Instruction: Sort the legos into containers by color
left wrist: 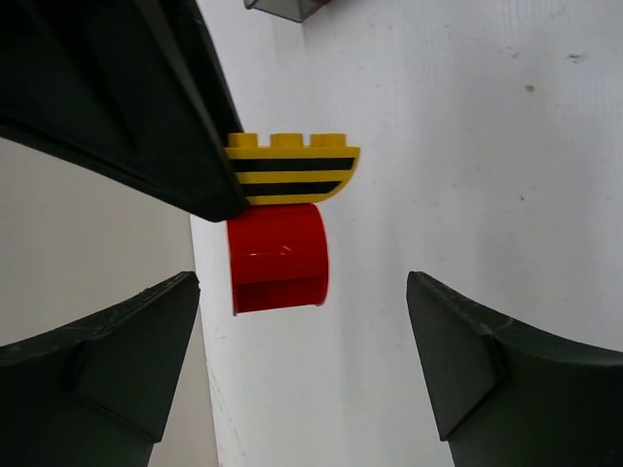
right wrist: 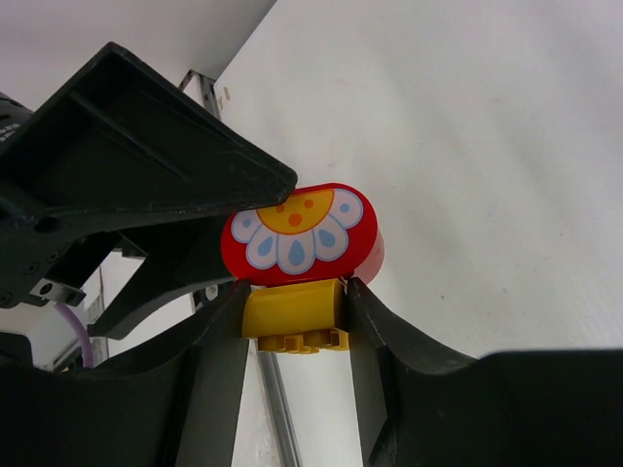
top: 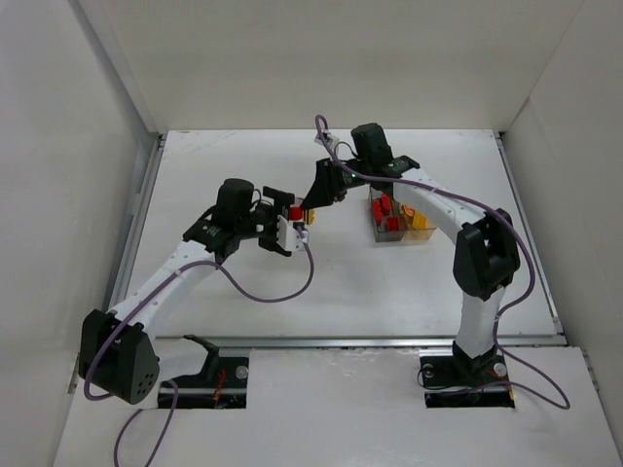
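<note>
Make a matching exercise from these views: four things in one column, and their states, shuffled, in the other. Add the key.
Things
1. yellow striped brick
2. red flower brick
3. left tool
4. grey box

States
a. holds red bricks
b. open, fingers wide apart
c. pinched by the right tool
d. ungripped, pressed against the yellow one

Pairs: 1-c, 2-d, 3-b, 4-a

Striped yellow brick (right wrist: 295, 316) touching red flower-faced brick (right wrist: 302, 233), joined containers (top: 421, 233) holding bricks (top: 382, 207)
</note>
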`<action>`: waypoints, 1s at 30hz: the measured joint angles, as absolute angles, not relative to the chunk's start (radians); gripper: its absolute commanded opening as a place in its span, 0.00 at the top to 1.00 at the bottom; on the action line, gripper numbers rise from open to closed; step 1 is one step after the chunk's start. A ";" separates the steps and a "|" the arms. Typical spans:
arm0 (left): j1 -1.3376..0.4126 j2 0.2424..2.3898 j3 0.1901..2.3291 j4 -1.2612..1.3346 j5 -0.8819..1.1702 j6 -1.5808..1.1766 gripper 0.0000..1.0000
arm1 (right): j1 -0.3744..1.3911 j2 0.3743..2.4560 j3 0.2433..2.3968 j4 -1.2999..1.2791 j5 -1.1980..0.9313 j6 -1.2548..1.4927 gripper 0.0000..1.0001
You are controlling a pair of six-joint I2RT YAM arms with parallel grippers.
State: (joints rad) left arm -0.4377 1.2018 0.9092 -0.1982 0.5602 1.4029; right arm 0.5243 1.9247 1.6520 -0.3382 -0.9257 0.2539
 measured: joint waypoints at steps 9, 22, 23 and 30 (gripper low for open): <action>-0.438 1.208 0.917 -0.146 0.553 1.341 0.53 | 0.528 1.925 1.652 -0.325 -0.951 0.270 1.00; -0.444 1.213 0.917 -0.128 0.537 1.295 1.00 | 0.524 1.925 1.649 -0.317 -0.954 0.285 1.00; -0.446 1.214 0.917 -0.125 0.529 1.289 1.00 | 0.519 1.923 1.641 -0.308 -0.958 0.289 1.00; -0.450 1.272 0.914 -0.105 0.415 1.241 1.00 | 0.399 1.811 1.503 -0.333 -0.889 0.301 1.00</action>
